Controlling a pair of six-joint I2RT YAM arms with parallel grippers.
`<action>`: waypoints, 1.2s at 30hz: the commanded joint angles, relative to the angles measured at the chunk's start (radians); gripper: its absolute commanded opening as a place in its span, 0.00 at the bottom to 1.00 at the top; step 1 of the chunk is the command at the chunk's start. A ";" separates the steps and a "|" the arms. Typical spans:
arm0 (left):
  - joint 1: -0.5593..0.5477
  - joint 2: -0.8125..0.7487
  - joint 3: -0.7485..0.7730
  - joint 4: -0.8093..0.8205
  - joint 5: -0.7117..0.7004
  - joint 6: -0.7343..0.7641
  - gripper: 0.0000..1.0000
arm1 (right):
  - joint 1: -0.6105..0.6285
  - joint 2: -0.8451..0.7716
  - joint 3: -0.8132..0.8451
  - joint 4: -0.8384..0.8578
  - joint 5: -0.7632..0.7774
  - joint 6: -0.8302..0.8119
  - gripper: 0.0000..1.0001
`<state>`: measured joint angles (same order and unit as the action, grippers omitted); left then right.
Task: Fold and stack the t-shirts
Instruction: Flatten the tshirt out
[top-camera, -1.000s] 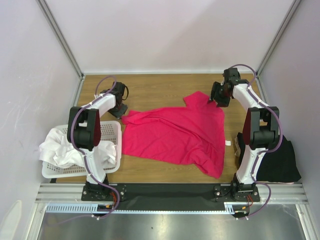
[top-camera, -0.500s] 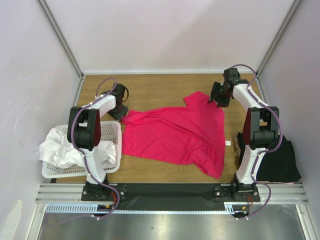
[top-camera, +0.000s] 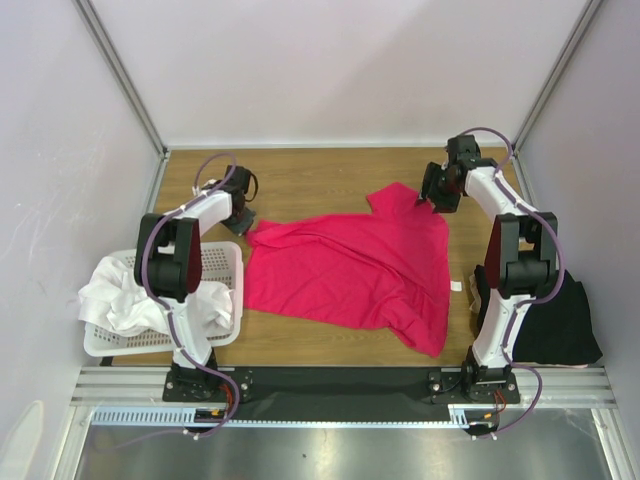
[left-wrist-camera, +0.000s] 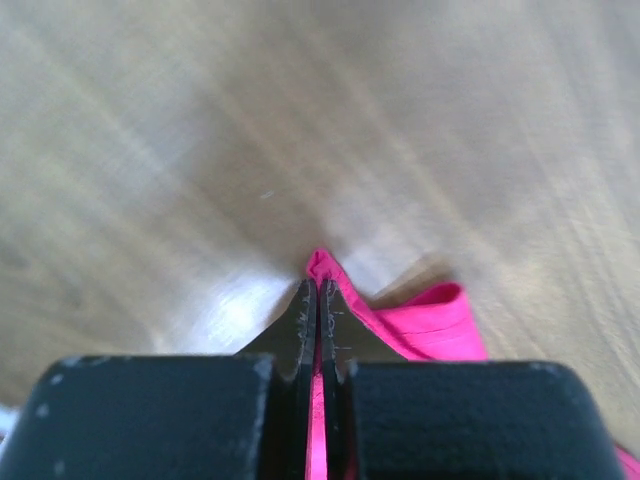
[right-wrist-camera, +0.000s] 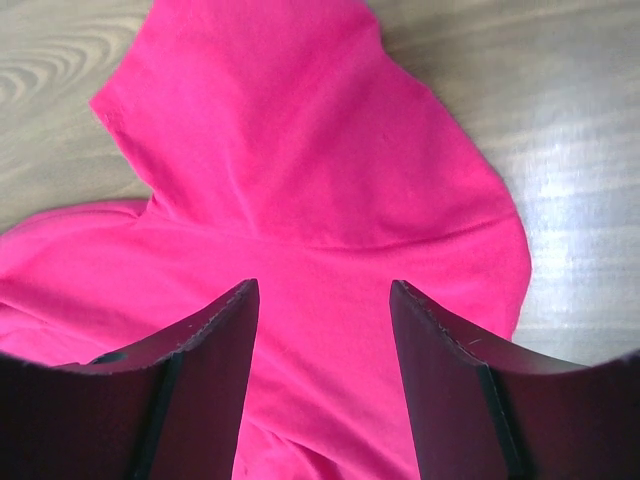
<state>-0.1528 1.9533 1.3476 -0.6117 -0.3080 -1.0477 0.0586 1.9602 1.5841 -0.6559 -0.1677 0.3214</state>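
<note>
**Wooden desk (top-camera: 330, 170): left gripper (left-wrist-camera: 317, 292) now pinches the pink t-shirt (top-camera: 350, 270)**

The shirt lies mid-desk, unmoved. Our left fingers, apart a second ago, have clenched on its left corner; our right gripper (right-wrist-camera: 322, 295) hangs released over the far sleeve. We judge flattening can start

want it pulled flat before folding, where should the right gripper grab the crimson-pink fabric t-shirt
Probably the far right sleeve of the crimson-pink fabric t-shirt, pinched from straight above where the open right gripper hovers. It lies flat on the wooden table, so only a top-down pinch gathers cloth; the left gripper is shut on the opposite corner.
</note>
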 joint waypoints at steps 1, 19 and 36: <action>-0.022 -0.088 -0.027 0.154 -0.022 0.107 0.00 | -0.005 0.026 0.066 0.044 0.025 0.004 0.61; -0.051 -0.284 -0.196 0.607 0.093 0.414 0.00 | -0.029 0.189 0.171 0.191 -0.004 -0.091 0.64; -0.051 -0.249 -0.143 0.619 0.152 0.440 0.00 | -0.028 0.331 0.341 0.156 -0.006 -0.231 0.72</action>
<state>-0.2028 1.7191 1.1561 -0.0227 -0.1707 -0.6273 0.0315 2.2742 1.8732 -0.5083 -0.1654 0.1474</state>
